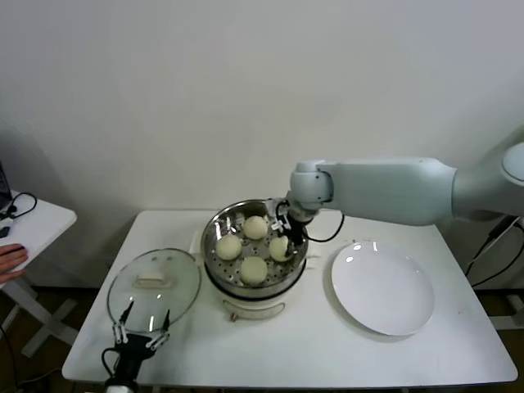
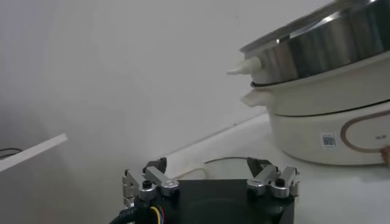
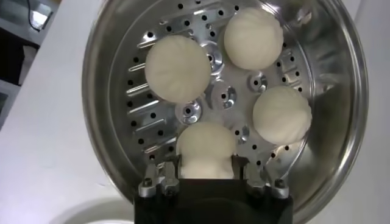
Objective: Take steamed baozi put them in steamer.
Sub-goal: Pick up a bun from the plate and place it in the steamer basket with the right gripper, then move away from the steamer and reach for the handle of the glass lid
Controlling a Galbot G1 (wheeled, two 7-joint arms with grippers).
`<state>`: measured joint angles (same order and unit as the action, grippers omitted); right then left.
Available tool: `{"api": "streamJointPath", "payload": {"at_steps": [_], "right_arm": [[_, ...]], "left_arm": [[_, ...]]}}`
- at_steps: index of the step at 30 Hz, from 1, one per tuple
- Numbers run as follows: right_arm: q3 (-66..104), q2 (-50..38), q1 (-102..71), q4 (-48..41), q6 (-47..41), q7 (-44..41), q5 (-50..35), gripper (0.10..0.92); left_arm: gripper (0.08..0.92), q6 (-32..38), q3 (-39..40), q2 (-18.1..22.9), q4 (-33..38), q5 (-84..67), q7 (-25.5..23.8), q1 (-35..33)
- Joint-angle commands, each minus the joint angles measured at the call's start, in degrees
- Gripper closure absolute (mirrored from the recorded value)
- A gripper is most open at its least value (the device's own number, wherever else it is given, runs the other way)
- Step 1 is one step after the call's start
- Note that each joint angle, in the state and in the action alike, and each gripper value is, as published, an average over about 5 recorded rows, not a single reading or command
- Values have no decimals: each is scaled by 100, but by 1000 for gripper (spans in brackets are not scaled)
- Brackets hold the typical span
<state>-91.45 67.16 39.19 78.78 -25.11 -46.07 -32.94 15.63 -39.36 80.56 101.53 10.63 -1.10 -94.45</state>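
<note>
Head view: the round, shiny stainless-steel steamer (image 1: 255, 249) stands on its cream-white electric base at the middle of the white table (image 1: 311, 348), and all four small, round, off-white steamed baozi (image 1: 254, 269) lie on its perforated tray. The right gripper (image 1: 284, 239) reaches into the pot at the bun on the robot's right; in the right wrist view its fingers (image 3: 163, 176) flank that bun (image 3: 206, 149) on both sides, though whether they pinch it or have just let go cannot be told. The left gripper (image 1: 142, 330) hangs spread wide at the table's near edge, by the round glass lid (image 1: 155, 283) with a white handle. A flat white plate (image 1: 382, 286) lies empty to the right. The base carries a small square code label (image 2: 328, 140), too small to read.
</note>
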Motion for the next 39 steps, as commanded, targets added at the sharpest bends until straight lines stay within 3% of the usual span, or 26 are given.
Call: {"api": "streamJointPath", "payload": {"at_steps": [1,7,12,18,24,31,39], "right_arm": [[123,9,-207,-108,78,131,203,400],[174,-295,206,98,130,27,-230,248],[453,-940,648,409,159,-55,-557,205],[1792,-2298,-36,1319,-120,1276,-814,203],[3881,-3267,-2005,2029,-33,2921,-663,203],[6639,-3641,-4847,2641,139,4403,-589,203],[10096,-3348,-8920,3279,1096,4913,-255,203]], "left_arm": [[177,-3,-22,-9,21,-8,0,-8],[177,-2,-61,-16,57,-12,-1,-26],[177,-18,-85,-24,118,-16,-3,-48],[177,19,-87,-29,183,-178,34,-42],[177,-3,-64,-42,232,-194,34,-18],[177,-33,-40,-36,321,-184,46,-36],[177,-5,50,-11,333,-184,83,-13]]}}
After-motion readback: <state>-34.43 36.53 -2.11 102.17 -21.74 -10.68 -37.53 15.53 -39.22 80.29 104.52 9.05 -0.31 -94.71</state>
